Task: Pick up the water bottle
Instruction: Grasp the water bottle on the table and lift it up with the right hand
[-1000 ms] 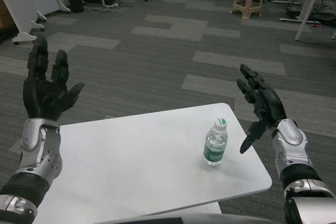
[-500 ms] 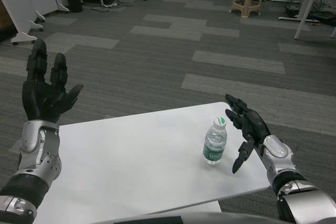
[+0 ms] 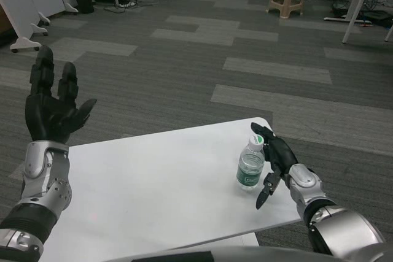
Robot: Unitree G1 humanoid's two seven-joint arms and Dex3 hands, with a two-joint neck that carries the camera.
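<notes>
The water bottle (image 3: 251, 167) is stood upright near the right edge of the surface (image 3: 153, 182). The right hand (image 3: 274, 161) is spread open just beside it – nothing held; the left hand (image 3: 52, 105) is raised, open. Light, smooth, slightly squashy – best gripped mid-body over the green label, whose writing cannot be read

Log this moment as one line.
phase: reach | right hand: open beside water bottle, no grasp | bottle: upright on table | left hand: raised, open

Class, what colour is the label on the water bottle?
Green, on the water bottle in the head view.
</notes>
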